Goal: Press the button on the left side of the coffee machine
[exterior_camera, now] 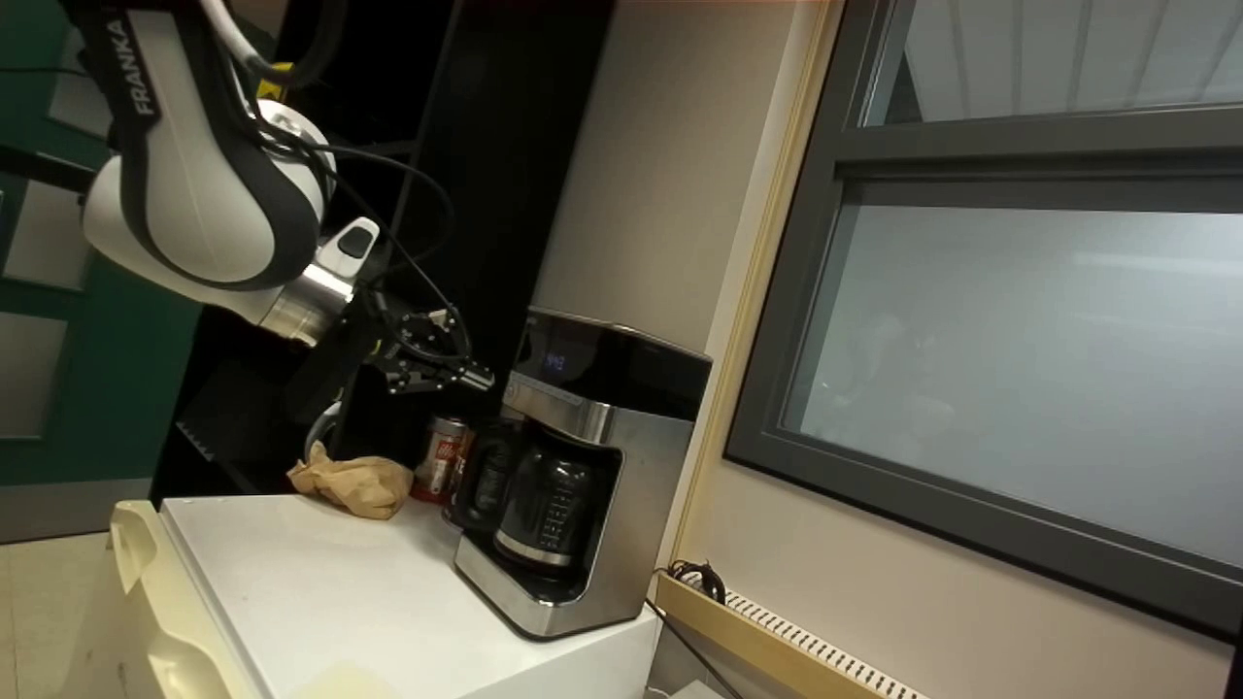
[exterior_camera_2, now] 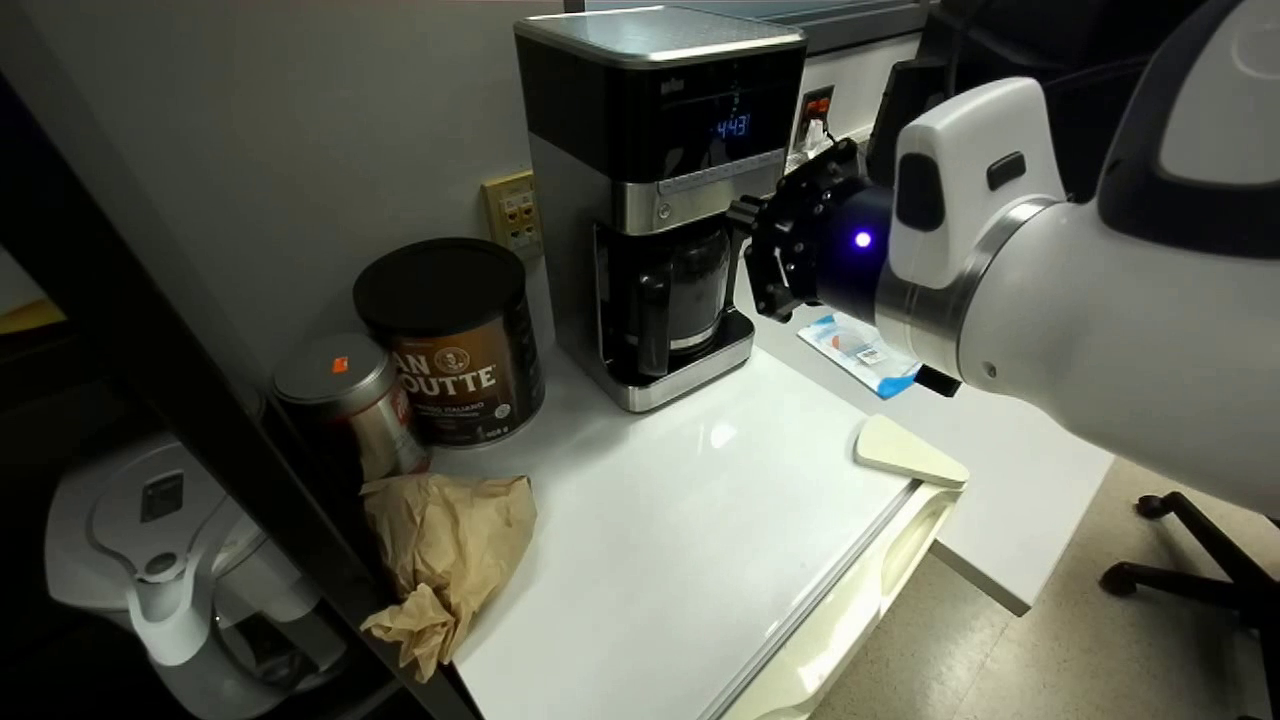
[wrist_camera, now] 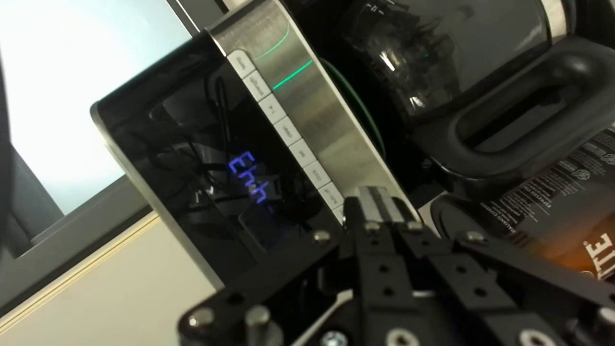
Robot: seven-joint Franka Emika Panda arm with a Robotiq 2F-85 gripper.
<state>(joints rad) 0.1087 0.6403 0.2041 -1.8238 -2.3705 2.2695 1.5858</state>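
Note:
The coffee machine [exterior_camera: 646,476] stands upright on the white surface. It has a black top with a lit clock and a silver front panel, and also shows in an exterior view [exterior_camera_2: 572,200] and the wrist view [wrist_camera: 312,115]. A small round button [exterior_camera_2: 664,211] sits at the left end of the panel, below a row of flat keys; in the wrist view it is hidden behind my fingers. The dark carafe [exterior_camera_2: 690,295] is in place. My gripper [exterior_camera: 481,377] is shut and empty, pointing at the panel from in front, apart from it. Its fingertips [wrist_camera: 378,204] cover the panel's left end.
A brown can with a black lid [exterior_camera_2: 455,375] and a smaller reddish can [exterior_camera: 442,461] stand beside the machine. A crumpled paper bag [exterior_camera_2: 455,545] lies near the surface's edge. A wall and window [exterior_camera: 971,340] are behind the machine. A dark shelf post [exterior_camera_2: 190,380] stands beside the surface.

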